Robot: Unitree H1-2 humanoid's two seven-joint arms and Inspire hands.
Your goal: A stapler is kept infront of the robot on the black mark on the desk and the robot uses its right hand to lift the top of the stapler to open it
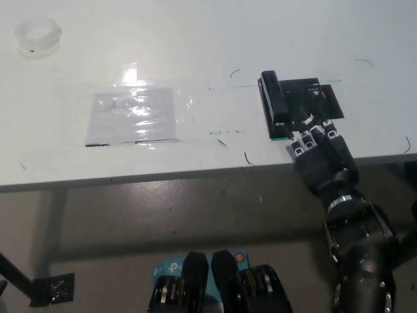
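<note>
The right hand (319,153) is shown with fingers curled, grasping nothing, at the stapler's (275,104) near end. The top should be hooked from beneath and lifted gently.

- The black right arm comes up from the bottom right corner, forearm slanting up and to the left
- The right hand (320,156) is stretched forward past the wrist, back of the hand facing up
- Its fingers (306,138) lie side by side, curled slightly downward at the tips, pointing up and a little left
- Those fingers grip nothing
- The left hand is out of view
</note>
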